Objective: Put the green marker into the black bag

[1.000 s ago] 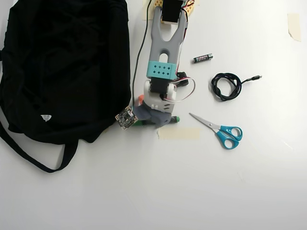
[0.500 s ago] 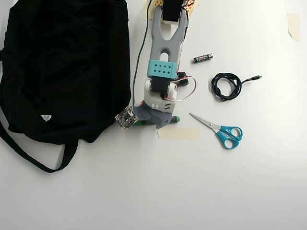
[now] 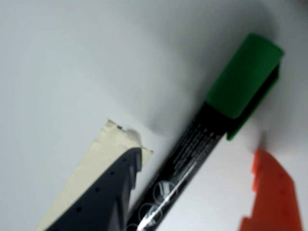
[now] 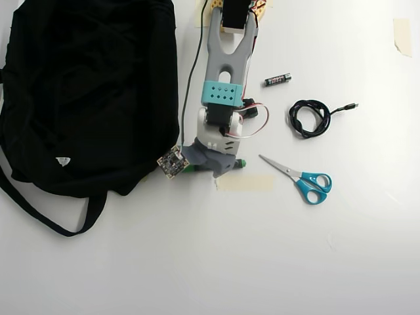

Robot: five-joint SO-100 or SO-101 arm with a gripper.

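The green marker [image 3: 192, 149] lies flat on the white table, with its green cap [image 3: 243, 77] at the upper right of the wrist view and its dark printed barrel running down to the left. My gripper [image 3: 197, 154] is open and straddles the barrel. The dark grey finger [image 3: 108, 192] is close on its left and the orange finger [image 3: 274, 192] stands apart on its right. In the overhead view the gripper [image 4: 213, 167] covers most of the marker, and only its green ends show. The black bag [image 4: 92, 85] lies just left of the gripper, with its strap [image 4: 39, 210] trailing down.
A strip of beige tape [image 4: 244, 183] lies on the table just below the gripper and also shows in the wrist view [image 3: 91, 163]. Teal-handled scissors [image 4: 305, 180], a coiled black cable [image 4: 308, 118] and a small battery [image 4: 277, 79] lie to the right of the arm.
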